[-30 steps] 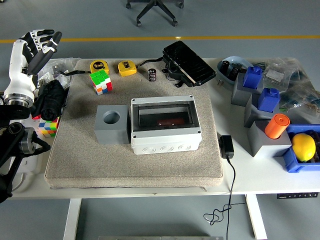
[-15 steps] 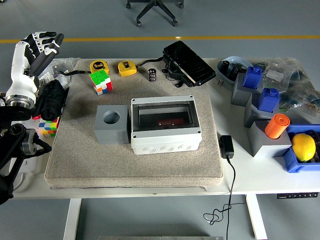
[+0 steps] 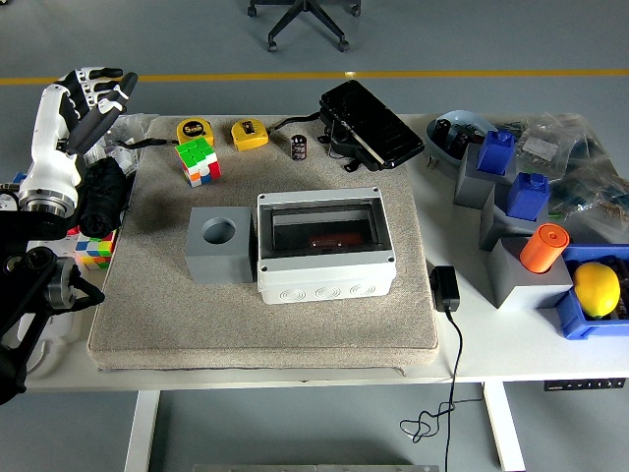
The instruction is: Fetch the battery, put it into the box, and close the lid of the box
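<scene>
The battery point(image 3: 300, 147), a small black cylinder, stands upright on the grey mat point(image 3: 147, 324) near the back edge, just left of a black case. The grey-white box point(image 3: 324, 280) sits mid-mat; its clear lid point(image 3: 322, 224) lies flat over it, with a dark reddish thing showing inside. My left hand point(image 3: 90, 93), white and black, hovers raised at the far left, beyond the mat's back-left corner, far from both battery and box, fingers spread and holding nothing. No right arm shows.
A grey block with a round hole point(image 3: 221, 246) touches the box's left side. A puzzle cube point(image 3: 199, 162), two yellow tape measures point(image 3: 195, 130), the black case point(image 3: 371, 124), a black adapter point(image 3: 444, 288) and, at right, bins with a lemon point(image 3: 597, 288) surround the mat.
My left hand has drifted a little to the right and slightly down toward the mat's corner, fingers still spread. Nothing on the table has moved.
</scene>
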You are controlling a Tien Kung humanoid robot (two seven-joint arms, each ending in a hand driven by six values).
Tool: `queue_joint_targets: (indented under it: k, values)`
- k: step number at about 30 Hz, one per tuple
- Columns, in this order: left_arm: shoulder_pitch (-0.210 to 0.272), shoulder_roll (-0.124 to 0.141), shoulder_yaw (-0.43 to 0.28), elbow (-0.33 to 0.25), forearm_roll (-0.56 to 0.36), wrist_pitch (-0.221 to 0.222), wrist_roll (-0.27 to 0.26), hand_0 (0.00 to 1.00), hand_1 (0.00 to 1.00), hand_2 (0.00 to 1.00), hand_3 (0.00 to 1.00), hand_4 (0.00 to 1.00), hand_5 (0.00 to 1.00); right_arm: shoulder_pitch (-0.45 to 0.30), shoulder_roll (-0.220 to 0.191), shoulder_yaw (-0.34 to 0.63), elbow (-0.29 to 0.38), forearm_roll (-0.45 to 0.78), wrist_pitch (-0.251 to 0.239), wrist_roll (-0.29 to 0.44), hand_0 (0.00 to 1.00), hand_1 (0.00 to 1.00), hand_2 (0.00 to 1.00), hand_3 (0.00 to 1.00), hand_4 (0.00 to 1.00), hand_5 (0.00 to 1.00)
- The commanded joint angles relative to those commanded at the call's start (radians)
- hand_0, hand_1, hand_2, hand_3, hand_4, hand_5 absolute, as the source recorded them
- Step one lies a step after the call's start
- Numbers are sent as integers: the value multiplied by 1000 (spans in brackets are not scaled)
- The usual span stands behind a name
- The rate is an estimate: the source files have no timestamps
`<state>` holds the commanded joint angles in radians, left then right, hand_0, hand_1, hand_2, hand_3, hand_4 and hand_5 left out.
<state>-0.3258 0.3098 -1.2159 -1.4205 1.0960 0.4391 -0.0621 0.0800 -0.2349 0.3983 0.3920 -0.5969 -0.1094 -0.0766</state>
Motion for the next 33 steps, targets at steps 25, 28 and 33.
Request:
queue_joint_targets:
  k: [25,28,33]
  values:
    - [-3,-4,4,-2,-3,-1,2,476,580,560,568,944,508,-15,13,15,-8,5,0,3,617,655,666,574,938,452]
    - [-4,-6,3,-2,-4,-1,1,476,580,560,568,944,508,-16,15,18,-7,5,0,3,617,655,666,574,938,452]
    - [-7,-10,1,-1,-5,-1,1,476,580,559,568,941,506,-12,17,23,-8,5,1,1,617,654,666,575,939,452]
